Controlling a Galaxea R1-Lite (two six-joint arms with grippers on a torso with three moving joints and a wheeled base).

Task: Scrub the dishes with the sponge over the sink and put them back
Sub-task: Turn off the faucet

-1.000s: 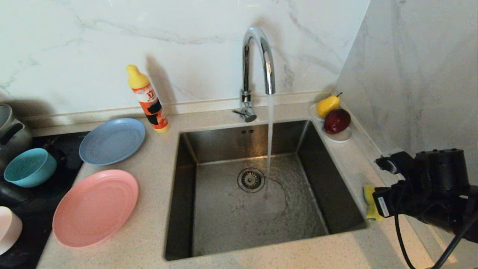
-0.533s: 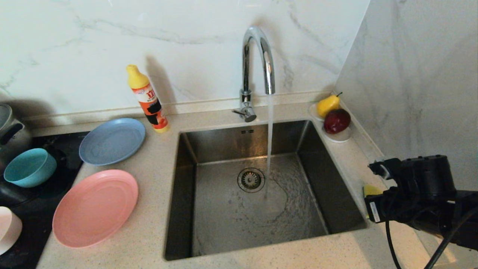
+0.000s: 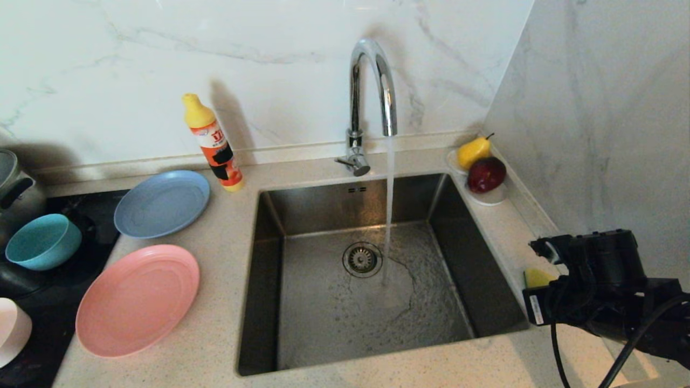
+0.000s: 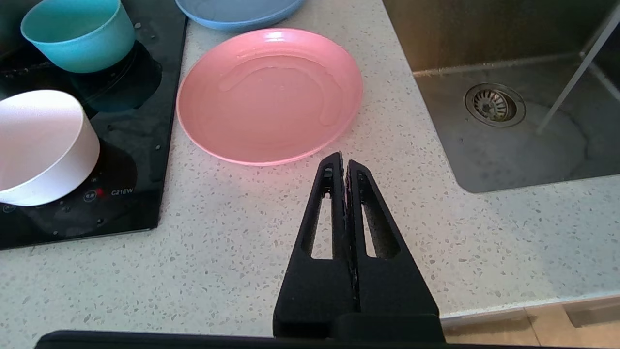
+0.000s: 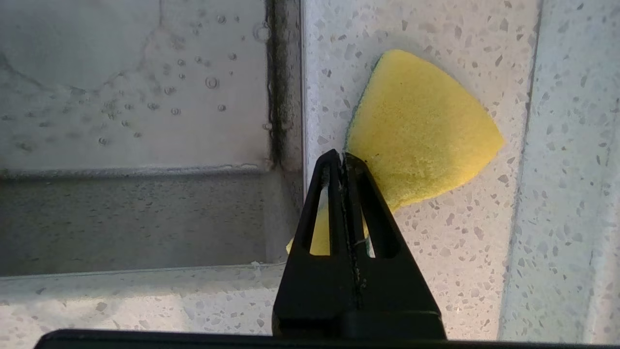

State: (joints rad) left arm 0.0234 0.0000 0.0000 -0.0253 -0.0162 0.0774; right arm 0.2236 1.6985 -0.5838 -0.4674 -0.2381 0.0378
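The yellow sponge (image 3: 536,277) (image 5: 421,131) lies on the counter strip just right of the sink (image 3: 463,226), partly hidden by my right arm. My right gripper (image 5: 343,156) hangs shut over the sponge's near edge with nothing between its fingers. The pink plate (image 3: 137,299) (image 4: 269,92) and blue plate (image 3: 161,203) rest left of the sink. The teal bowl (image 3: 43,241) and the pale bowl (image 3: 11,328) sit on the black cooktop. My left gripper (image 4: 343,159) is parked shut above bare counter, short of the pink plate.
Water runs from the chrome faucet (image 3: 372,86) into the basin beside the drain (image 3: 362,259). An orange detergent bottle (image 3: 213,143) stands behind the blue plate. A small dish of fruit (image 3: 485,196) sits in the back right corner under the side wall. A steel pot (image 3: 13,183) is far left.
My right arm has moved down and to the left in the head view, over the sponge, covering more of it. The left arm has stayed still.
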